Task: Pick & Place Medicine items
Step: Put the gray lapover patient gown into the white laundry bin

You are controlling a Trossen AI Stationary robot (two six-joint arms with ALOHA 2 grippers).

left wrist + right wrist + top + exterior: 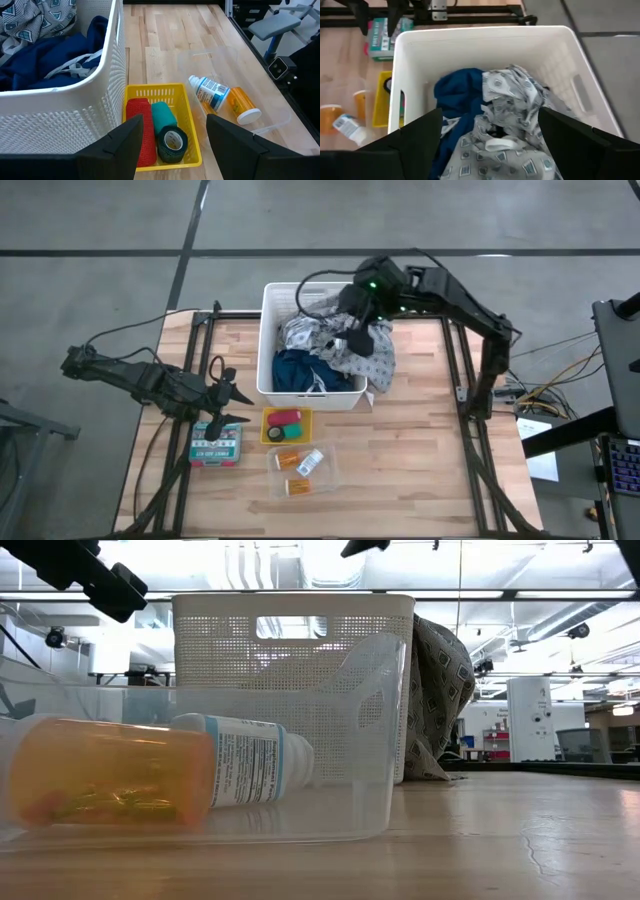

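Note:
A yellow bin (pixel 177 92) holds a pink-red cylinder (pixel 140 131) and a dark green roll (pixel 169 134). Beside it, a clear tray (pixel 325 470) holds a white labelled bottle (pixel 210 92) and orange pill bottles (pixel 243 106), all lying on their sides. My left gripper (pixel 175 121) stands open just left of the yellow bin, above the table, touching nothing. My right gripper (pixel 358 332) hangs open high over the white basket (pixel 268 330), its fingers spread above the grey patterned cloth (pixel 515 100) without touching it.
The white basket also holds a teal-blue cloth (pixel 460 92). The grey cloth spills over the basket's right rim (pixel 380 365) and hangs down its outer side (pixel 440 690). A teal box (pixel 216 443) lies near the left gripper. Bare wood lies to the right of the tray.

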